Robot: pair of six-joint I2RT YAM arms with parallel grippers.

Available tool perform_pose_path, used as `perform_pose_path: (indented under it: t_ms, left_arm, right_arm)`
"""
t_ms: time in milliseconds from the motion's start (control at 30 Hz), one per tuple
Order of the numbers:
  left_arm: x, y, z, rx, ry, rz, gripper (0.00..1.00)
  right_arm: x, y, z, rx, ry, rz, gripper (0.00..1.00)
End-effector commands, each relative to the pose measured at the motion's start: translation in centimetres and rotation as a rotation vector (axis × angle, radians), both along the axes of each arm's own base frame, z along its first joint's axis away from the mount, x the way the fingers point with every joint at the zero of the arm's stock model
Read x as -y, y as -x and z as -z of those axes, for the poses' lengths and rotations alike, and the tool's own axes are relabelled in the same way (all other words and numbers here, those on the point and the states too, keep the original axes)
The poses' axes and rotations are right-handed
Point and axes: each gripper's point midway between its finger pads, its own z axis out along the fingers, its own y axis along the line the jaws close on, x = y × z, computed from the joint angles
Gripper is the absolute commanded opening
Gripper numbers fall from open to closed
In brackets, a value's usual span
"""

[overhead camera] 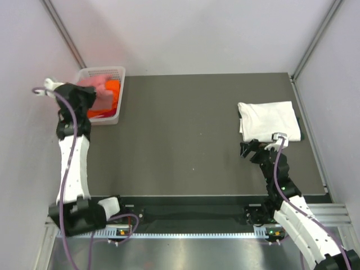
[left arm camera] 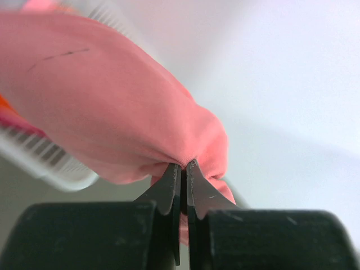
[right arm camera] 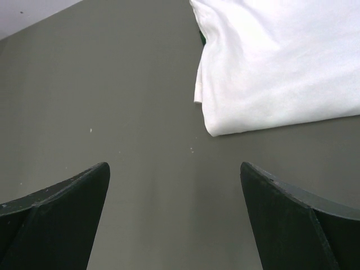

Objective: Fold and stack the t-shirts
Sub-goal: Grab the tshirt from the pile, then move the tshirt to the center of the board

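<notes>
Pink tee is being pinched by the closed left gripper at ten o'clock, probably for pulling from the basket; right gripper is being held wide-open, empty.

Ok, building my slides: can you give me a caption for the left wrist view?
Left gripper shut on a fold of the pink-red t-shirt, with the white mesh basket alongside.

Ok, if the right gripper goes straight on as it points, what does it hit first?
Probably bare table, just short of the folded white t-shirt corner. The open right gripper frames only tabletop, though depth is unclear.
</notes>
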Motion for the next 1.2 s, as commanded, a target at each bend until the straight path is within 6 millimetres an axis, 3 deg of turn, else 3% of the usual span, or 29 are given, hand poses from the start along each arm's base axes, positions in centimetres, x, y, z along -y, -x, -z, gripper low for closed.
perform_pose_path:
  t_ms: [0,67,100,200,267,367,400,467,500,533,600,633,667,700,733,767,800,833,867,933,1000,1033,1067,1100,1133,1167]
  left_arm:
    - [2.9,6.3,-16.1,0.464,-0.133,0.085,0.00]
    - [4.2,8.6,-18.9,0.493,-0.139,0.125,0.00]
    - [5.9,10.4,-22.5,0.563,-0.143,0.192,0.00]
    - [8.5,11.6,-25.5,0.633,-0.056,0.318,0.00]
    - [10.6,11.3,-25.6,0.672,0.016,0.455,0.00]
    - [14.4,10.5,-25.1,0.706,0.139,0.559,0.00]
    - [18.0,10.6,-24.0,0.669,0.136,0.635,0.00]
    - [21.1,9.0,-22.4,0.620,0.133,0.650,0.00]
    - [24.7,9.6,-21.6,0.595,0.154,0.749,0.00]
    - [27.2,8.1,-19.8,0.539,0.173,0.795,0.00]
    - [31.9,8.6,-18.1,0.485,0.217,0.907,0.00]
    - [33.8,7.5,-16.5,0.445,0.222,0.936,0.00]
    - [34.8,7.2,-16.0,0.430,0.225,0.953,0.00]
    - [35.6,7.4,-16.9,0.445,0.226,0.978,0.00]
    - [36.3,6.2,-16.0,0.404,0.209,0.982,0.00]
    - [35.9,6.5,-19.2,0.455,0.190,0.981,0.00]
    - [35.5,5.9,-20.2,0.473,0.126,0.960,0.00]
    - [35.7,5.0,-19.5,0.424,0.094,0.952,0.00]
    - [35.1,5.6,-22.3,0.481,0.076,0.953,0.00]
    - [33.9,5.8,-23.0,0.494,0.063,0.949,0.00]
    - [33.6,5.4,-19.1,0.418,0.041,0.932,0.00]
    - [32.3,6.7,-18.6,0.421,0.039,0.901,0.00]
    - [32.5,6.1,-11.6,0.276,0.051,0.891,0.00]
    - [32.0,6.5,-8.4,0.215,0.066,0.873,0.00]
    - [31.2,8.1,-6.9,0.203,0.085,0.868,0.00]
    - [31.0,9.1,1.6,0.041,0.112,0.867,0.00]
  right_arm:
    - [-0.2,-0.5,-2.8,0.093,-0.014,-0.010,1.00]
    - [-0.2,-0.5,-2.9,0.098,-0.016,-0.010,1.00]
    - [-0.2,-0.5,-2.9,0.096,-0.015,-0.010,1.00]
    - [-0.4,-0.6,-2.9,0.095,-0.013,-0.016,1.00]
    - [-0.4,-0.6,-2.8,0.091,-0.009,-0.020,1.00]
    - [-0.3,-0.6,-2.8,0.091,-0.010,-0.017,1.00]
    - [-0.4,-0.6,-2.9,0.093,-0.012,-0.020,1.00]
    - [-0.3,-0.5,-2.9,0.092,-0.012,-0.013,1.00]
    - [-0.2,-0.5,-2.9,0.092,-0.013,-0.012,1.00]
    - [-0.2,-0.4,-2.7,0.086,-0.014,-0.010,1.00]
    - [0.0,-0.4,-2.9,0.093,-0.016,0.001,1.00]
    - [0.0,-0.4,-2.8,0.092,-0.015,0.003,1.00]
    - [0.1,-0.4,-2.8,0.092,-0.016,0.006,1.00]
    - [0.1,-0.4,-2.9,0.096,-0.020,0.007,1.00]
    - [0.1,-0.4,-2.8,0.093,-0.019,0.008,1.00]
    - [0.1,-0.4,-2.8,0.090,-0.017,0.006,1.00]
    - [0.1,-0.4,-2.8,0.089,-0.017,0.006,1.00]
    - [0.1,-0.4,-2.8,0.090,-0.017,0.006,1.00]
    - [0.1,-0.4,-2.8,0.089,-0.017,0.006,1.00]
    - [0.2,-0.4,-2.7,0.086,-0.019,0.015,1.00]
    - [0.9,-0.4,-2.6,0.076,-0.018,0.054,0.99]
    - [1.1,-0.3,-2.6,0.073,-0.024,0.068,1.00]
    - [1.4,-0.4,-2.6,0.072,-0.023,0.088,1.00]
    - [1.5,-0.3,-2.5,0.066,-0.025,0.097,1.00]
    - [1.7,-0.2,-2.4,0.063,-0.026,0.103,1.00]
    - [1.9,-0.2,-2.6,0.067,-0.027,0.118,1.00]
